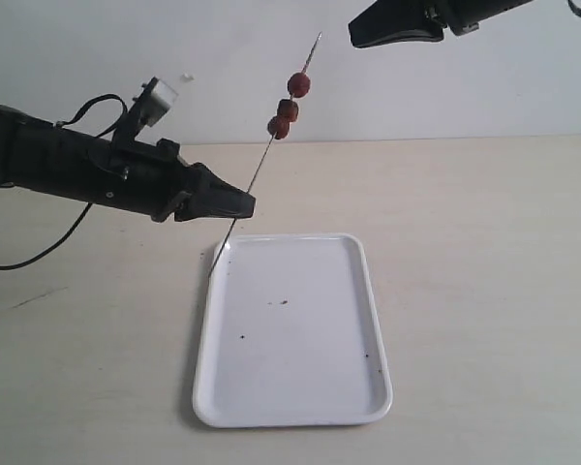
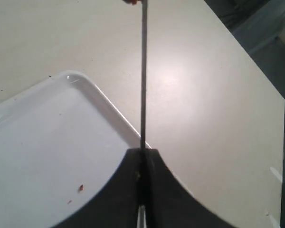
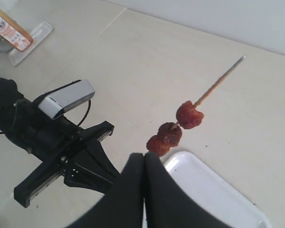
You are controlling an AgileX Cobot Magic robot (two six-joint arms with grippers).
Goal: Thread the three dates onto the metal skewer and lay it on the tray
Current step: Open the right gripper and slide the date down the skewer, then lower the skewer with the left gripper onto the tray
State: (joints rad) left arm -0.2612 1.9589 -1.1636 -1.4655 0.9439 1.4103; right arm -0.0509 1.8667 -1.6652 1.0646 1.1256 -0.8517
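While clamping the skewer [image 1: 257, 174] near its lower end with closed left jaws, holds it slanted over the tray's [image 1: 290, 235] far left corner. Carries three dates [image 1: 288, 108] near the tip, the lower two touching. Shows right jaws closed, empty, high above the surface [image 1: 484, 242].

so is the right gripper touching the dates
Apart. The exterior view shows the right gripper shut and high up, with a clear gap between it and the dates on the metal skewer.
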